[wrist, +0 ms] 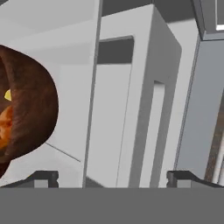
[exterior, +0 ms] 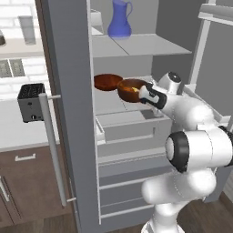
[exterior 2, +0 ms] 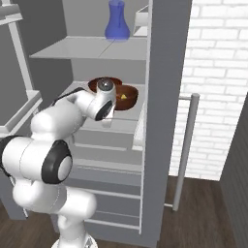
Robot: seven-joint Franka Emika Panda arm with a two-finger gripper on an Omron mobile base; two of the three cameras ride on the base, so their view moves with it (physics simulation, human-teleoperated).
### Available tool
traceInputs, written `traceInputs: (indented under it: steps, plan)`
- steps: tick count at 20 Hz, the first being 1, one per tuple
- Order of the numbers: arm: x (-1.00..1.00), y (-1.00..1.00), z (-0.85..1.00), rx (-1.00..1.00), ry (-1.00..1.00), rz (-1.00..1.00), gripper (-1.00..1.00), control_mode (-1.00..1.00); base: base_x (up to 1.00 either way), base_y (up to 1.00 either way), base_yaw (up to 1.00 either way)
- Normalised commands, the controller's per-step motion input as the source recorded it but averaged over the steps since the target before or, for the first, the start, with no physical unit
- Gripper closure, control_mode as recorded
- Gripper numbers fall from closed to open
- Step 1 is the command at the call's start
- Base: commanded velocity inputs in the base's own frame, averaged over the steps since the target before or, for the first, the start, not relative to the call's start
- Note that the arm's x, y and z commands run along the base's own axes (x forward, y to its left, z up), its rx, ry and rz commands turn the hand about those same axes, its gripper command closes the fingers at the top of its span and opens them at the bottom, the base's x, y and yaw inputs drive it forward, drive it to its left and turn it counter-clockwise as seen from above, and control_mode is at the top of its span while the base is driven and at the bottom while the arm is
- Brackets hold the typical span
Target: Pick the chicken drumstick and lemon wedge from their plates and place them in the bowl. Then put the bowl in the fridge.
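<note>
The reddish-brown wooden bowl [exterior: 131, 89] stands on a middle shelf inside the open fridge [exterior: 73, 91]. In the bowl [wrist: 33, 109] lie the yellow lemon wedge [wrist: 7, 95] and the orange-brown chicken drumstick [wrist: 4, 127]. From the right base view the lemon wedge [exterior 2: 124, 97] shows inside the bowl [exterior 2: 130, 98]. My gripper [wrist: 113, 179] is open, its fingertips [wrist: 46, 178] wide apart with nothing between them. It hangs just beside the bowl, apart from it. Their plates show at the bottom edge of the hand view.
A second brown bowl [exterior: 107, 82] sits behind the bowl on the same shelf. A blue pitcher [exterior: 120, 20] stands on the shelf above. The fridge door with its long bar handle [exterior: 52, 145] is swung open to the left. Drawers [exterior: 132, 132] lie below.
</note>
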Motion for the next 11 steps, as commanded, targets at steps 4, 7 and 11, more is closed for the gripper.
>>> traceInputs:
  steps: [4,7,11]
  plan:
    - [-1.0,0.29,0.24,-0.11,0.0,0.14,-1.0,-1.0,0.0,0.0,0.0]
    - [-1.0,0.2,0.12,-0.17,0.0,0.17,-1.0,-1.0,0.0,0.0,0.0]
    - [-1.0,0.02,0.0,-0.22,0.0,0.16,-1.0,-1.0,0.0,0.0,0.0]
